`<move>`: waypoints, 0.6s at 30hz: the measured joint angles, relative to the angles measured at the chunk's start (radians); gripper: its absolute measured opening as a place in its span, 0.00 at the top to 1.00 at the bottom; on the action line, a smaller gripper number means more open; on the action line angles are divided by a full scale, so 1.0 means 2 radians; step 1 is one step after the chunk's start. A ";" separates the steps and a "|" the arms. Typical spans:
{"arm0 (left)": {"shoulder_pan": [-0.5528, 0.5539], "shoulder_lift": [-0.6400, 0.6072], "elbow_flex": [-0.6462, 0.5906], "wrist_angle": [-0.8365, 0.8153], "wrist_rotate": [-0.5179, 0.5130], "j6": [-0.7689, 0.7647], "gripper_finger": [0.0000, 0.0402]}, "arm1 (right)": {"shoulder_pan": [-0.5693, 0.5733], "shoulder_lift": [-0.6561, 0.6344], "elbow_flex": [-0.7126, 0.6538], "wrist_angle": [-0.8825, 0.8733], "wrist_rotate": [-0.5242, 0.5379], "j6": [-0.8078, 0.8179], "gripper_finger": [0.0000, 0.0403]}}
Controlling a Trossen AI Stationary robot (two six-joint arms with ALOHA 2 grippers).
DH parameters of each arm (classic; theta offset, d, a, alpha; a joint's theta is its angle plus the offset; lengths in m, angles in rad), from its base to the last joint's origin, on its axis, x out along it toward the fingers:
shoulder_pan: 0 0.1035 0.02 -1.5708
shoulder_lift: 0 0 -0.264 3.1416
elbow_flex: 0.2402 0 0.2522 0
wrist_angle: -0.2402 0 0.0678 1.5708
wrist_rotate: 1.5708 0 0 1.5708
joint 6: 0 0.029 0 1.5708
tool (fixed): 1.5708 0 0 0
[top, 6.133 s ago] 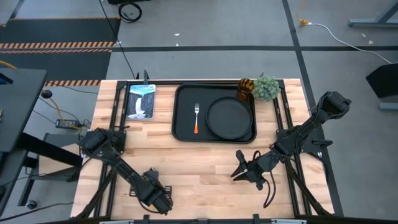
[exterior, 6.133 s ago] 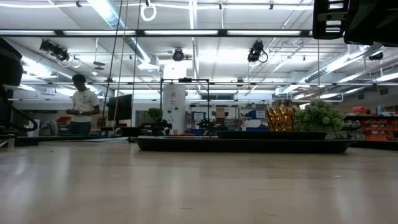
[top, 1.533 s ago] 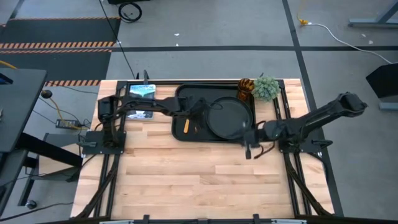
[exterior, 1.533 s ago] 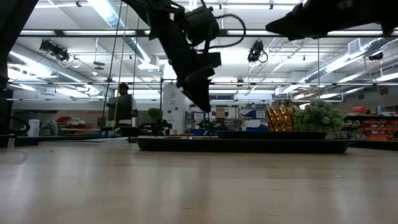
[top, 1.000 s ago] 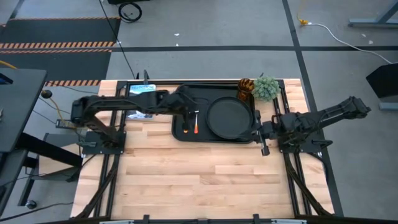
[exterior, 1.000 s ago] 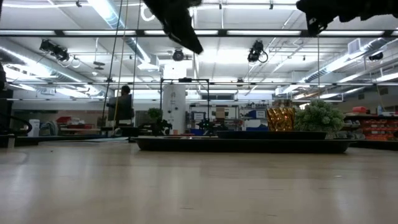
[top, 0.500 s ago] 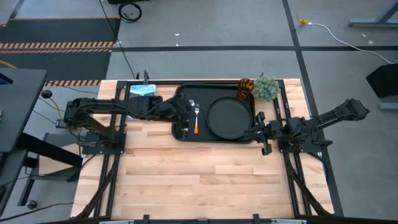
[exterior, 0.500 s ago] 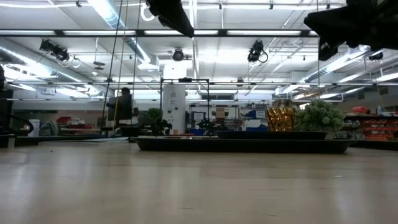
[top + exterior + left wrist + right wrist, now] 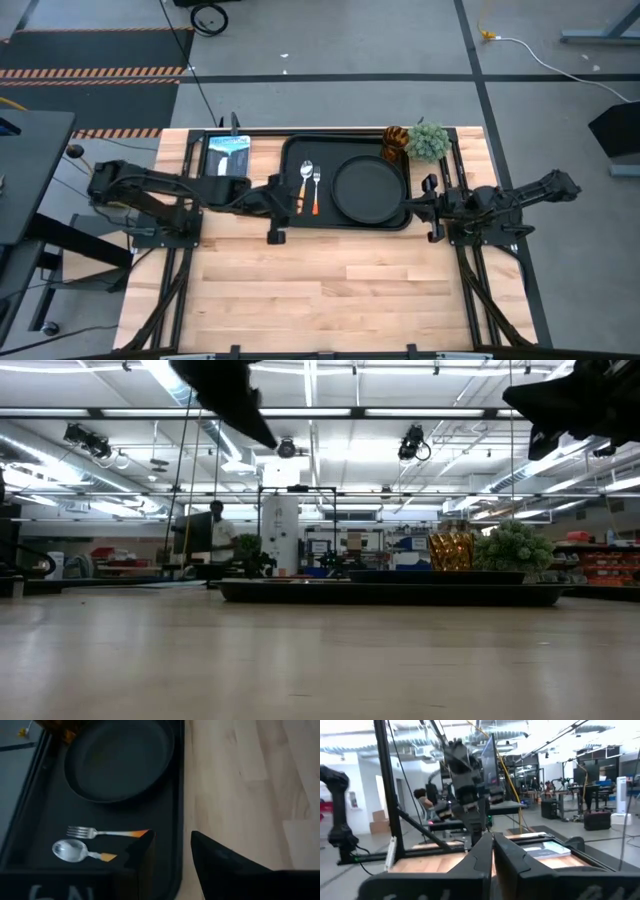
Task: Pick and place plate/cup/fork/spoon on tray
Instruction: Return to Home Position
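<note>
The black tray (image 9: 290, 215) lies at the table's far middle. On it lie the round black plate (image 9: 368, 188), the fork (image 9: 316, 190) and, left of the fork, the spoon (image 9: 306, 180); all three also show in the left wrist view, the plate (image 9: 117, 760), the fork (image 9: 100, 833) and the spoon (image 9: 75, 851). The amber cup (image 9: 394, 143) stands at the tray's far right corner; whether it is inside the rim I cannot tell. My left gripper (image 9: 277, 222) is open and empty at the tray's near left corner (image 9: 172, 855). My right gripper (image 9: 415, 205) is shut and empty, just right of the tray (image 9: 492, 845).
A small fuzzy green plant (image 9: 428, 140) stands right of the cup. A blue-white picture panel (image 9: 226, 160) lies left of the tray. Bare wood (image 9: 340, 290) spans the table's near half. A person (image 9: 215, 535) stands in the room beyond.
My left gripper has drawn back from over the tray's left part toward the table's left and near edges. The spoon, which it covered before, now lies uncovered on the tray beside the fork. The plate, fork and cup have stayed in place.
</note>
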 joint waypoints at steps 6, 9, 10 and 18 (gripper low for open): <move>-0.011 -0.063 -0.093 0.060 0.002 -0.022 0.67 | 0.000 -0.060 0.001 -0.069 -0.006 0.040 0.99; -0.013 -0.094 -0.129 0.095 0.002 -0.027 0.67 | 0.000 -0.071 0.001 -0.093 0.029 0.062 0.96; -0.015 -0.105 -0.140 0.105 0.001 -0.031 0.67 | 0.000 -0.072 0.001 -0.097 0.037 0.066 0.95; -0.035 -0.180 -0.235 0.290 0.002 -0.002 0.67 | 0.000 -0.069 0.001 -0.093 0.040 0.068 0.91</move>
